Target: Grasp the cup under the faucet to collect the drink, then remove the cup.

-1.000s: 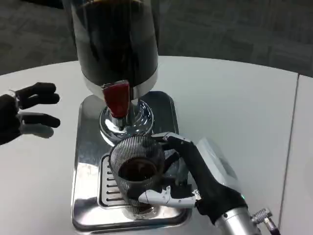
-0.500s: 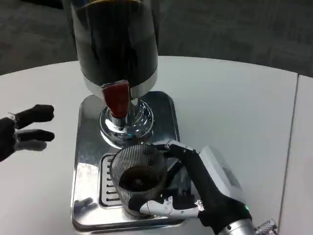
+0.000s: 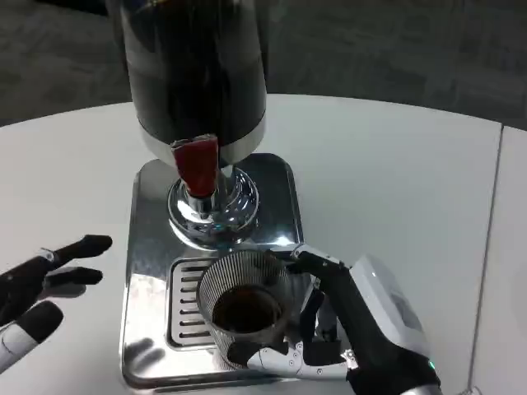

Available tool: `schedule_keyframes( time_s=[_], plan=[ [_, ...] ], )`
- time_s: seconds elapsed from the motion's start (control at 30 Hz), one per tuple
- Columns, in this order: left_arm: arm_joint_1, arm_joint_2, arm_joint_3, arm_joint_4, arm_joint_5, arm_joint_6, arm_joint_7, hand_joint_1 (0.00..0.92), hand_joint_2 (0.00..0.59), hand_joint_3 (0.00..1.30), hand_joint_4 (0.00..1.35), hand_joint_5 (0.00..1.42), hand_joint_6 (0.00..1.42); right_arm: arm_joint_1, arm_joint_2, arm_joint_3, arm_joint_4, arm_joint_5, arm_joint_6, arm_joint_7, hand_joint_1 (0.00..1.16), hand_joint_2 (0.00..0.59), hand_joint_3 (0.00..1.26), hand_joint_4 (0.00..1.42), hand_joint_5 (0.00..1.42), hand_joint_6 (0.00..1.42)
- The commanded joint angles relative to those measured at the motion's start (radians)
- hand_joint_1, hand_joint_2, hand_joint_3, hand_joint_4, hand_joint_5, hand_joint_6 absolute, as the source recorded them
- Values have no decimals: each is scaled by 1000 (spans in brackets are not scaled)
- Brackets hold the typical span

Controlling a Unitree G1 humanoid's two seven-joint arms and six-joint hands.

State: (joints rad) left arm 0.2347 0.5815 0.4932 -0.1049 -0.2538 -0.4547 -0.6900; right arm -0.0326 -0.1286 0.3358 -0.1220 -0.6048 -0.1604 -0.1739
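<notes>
A ribbed clear cup (image 3: 244, 306) with dark drink in it stands over the front of the drip grate (image 3: 183, 300), forward of the faucet. My right hand (image 3: 354, 329) grips the cup from its right side, fingers wrapped around its wall. The dispenser's dark tank (image 3: 193, 66) rises at the back, with its red tap lever (image 3: 195, 164) above the chrome spout base (image 3: 212, 206). My left hand (image 3: 37, 292) hovers over the table at the left edge, holding nothing, fingers spread.
The dispenser sits on a shiny steel tray (image 3: 148, 247) on the white round table (image 3: 395, 189). Bare tabletop lies to the right and left of the tray. A seam to a second tabletop runs down the far right.
My right hand has drawn the cup toward me and slightly right, away from under the faucet. My left hand has dropped down the picture's left edge, toward me.
</notes>
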Motion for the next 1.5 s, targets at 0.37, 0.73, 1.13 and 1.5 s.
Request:
schedule_keyframes(
  time_s=[0.37,0.73,1.13,1.5],
  plan=[
    [68,-19,-63,-18,82,-84,51,0,132,200,79,202,206,69,3,-23,-92,5,-53,-35,1085,219,833,895,1077,1247],
    [80,-13,-95,-37,151,-121,96,0,132,172,50,154,156,128,14,-29,-142,22,-55,-34,1082,229,832,907,1094,1252],
    [99,-17,-145,-39,258,-201,146,0,132,90,0,36,64,239,9,-27,-250,30,-56,-18,1081,230,832,907,1097,1268],
    [165,-27,-178,-66,348,-288,207,0,132,1,0,0,0,340,-6,-19,-333,24,-66,-3,1081,230,832,907,1097,1268]
  ],
)
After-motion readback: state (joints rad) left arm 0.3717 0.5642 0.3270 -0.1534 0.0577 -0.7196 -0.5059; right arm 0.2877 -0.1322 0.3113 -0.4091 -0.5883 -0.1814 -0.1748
